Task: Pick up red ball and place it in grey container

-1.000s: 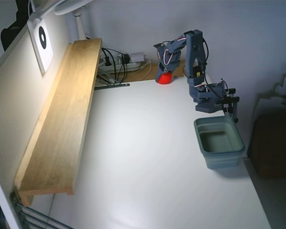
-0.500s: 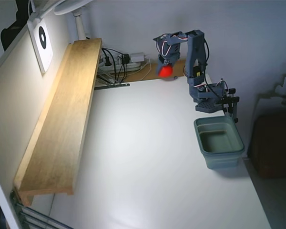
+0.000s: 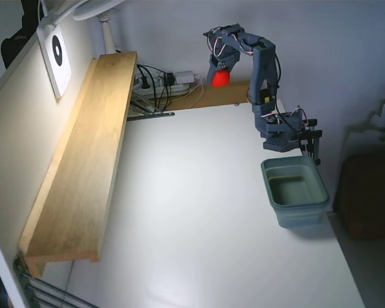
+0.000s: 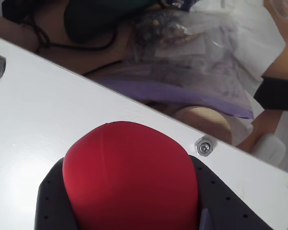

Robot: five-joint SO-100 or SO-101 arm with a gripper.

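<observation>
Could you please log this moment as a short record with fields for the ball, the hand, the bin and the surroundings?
ball: red ball held off the table, near the back edge
hand: hand shut on the red ball, dark fingers on both sides in the wrist view
bin: grey container empty, on the table at the fixed view's right
shelf: wooden shelf along the left wall
step left: carry the ball over the bin

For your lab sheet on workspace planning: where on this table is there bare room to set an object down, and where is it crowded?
The white table is bare between the wooden shelf on the fixed view's left and the grey container on its right, right down to the near edge. The crowded parts are the far edge, with cables and a power strip, and the arm's base.
</observation>
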